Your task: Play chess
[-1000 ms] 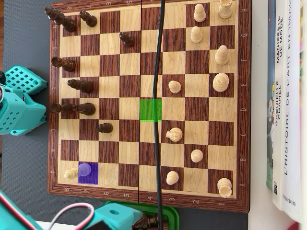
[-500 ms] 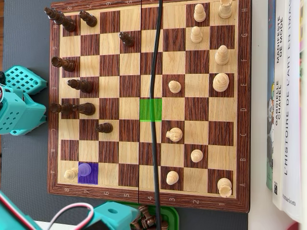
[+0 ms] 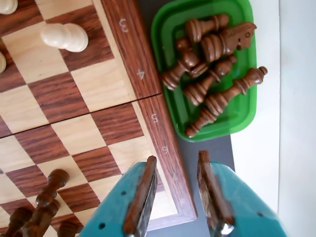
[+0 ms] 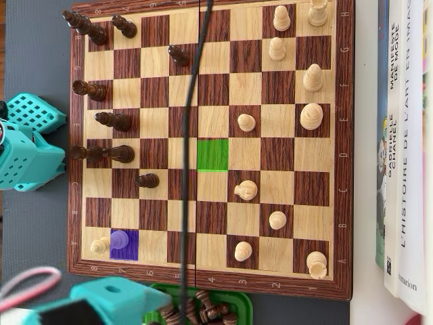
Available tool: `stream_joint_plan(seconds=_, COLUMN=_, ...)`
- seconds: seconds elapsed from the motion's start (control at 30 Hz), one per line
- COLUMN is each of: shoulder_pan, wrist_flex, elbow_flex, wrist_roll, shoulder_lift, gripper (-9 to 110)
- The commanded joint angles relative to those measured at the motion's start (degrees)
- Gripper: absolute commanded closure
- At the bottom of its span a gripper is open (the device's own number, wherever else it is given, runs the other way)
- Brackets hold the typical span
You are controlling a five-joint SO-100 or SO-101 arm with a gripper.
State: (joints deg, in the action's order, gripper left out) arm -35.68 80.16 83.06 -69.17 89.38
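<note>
Arm shifts left along chessboard (image 4: 210,288) edge — gripper (image 3: 175,163) parted, empty; green tray (image 3: 245,116) of captured pieces cleared, next move pending.

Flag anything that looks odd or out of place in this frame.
Two squares stand out in the overhead view: one green, empty mid-board, and one purple under the purple-tinted base of a white piece near the corner. A black cable also hangs across the board. The dark pieces heaped in the green tray look like ordinary captures.
</note>
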Motion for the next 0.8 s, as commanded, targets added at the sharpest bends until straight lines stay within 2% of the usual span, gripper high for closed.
stream_joint_plan(seconds=0.0, shoulder_pan=1.1, wrist_flex=0.0, elbow_flex=5.8, wrist_roll=0.4, shoulder_lift=7.8, gripper=88)
stream_joint_plan(seconds=0.37, shoulder_pan=4.3, wrist_flex=0.1, elbow_flex=25.3, wrist_roll=4.2, shoulder_lift=27.9, gripper=88)
stream_joint_plan(seconds=0.77, shoulder_pan=2.5, wrist_flex=0.0, elbow_flex=32.1, wrist_roll=6.7, shoulder_lift=34.3, gripper=88)
